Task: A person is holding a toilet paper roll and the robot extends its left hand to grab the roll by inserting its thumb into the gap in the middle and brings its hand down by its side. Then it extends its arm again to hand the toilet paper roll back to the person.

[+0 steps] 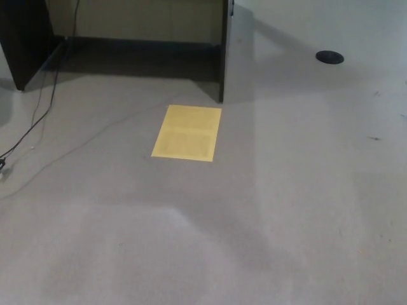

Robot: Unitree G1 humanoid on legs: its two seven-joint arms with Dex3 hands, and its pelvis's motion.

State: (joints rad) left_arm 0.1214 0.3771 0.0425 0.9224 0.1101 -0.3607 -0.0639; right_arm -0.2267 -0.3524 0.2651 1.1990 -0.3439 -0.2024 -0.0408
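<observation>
Neither hand in frame, roll not visible either. Just grey floor [267, 216], yellow sheet [187, 133] near centre, dark desk [127, 38] at 12 o'clock, cable [35, 117] at 9, black disc [329, 57] at 2 (flat on floor).

Toilet paper roll out of view; neither hand visible.

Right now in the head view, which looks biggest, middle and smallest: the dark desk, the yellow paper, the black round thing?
1. Dark desk, partly cut off.
2. Yellow paper.
3. Black round thing, though it lies farther away.
</observation>
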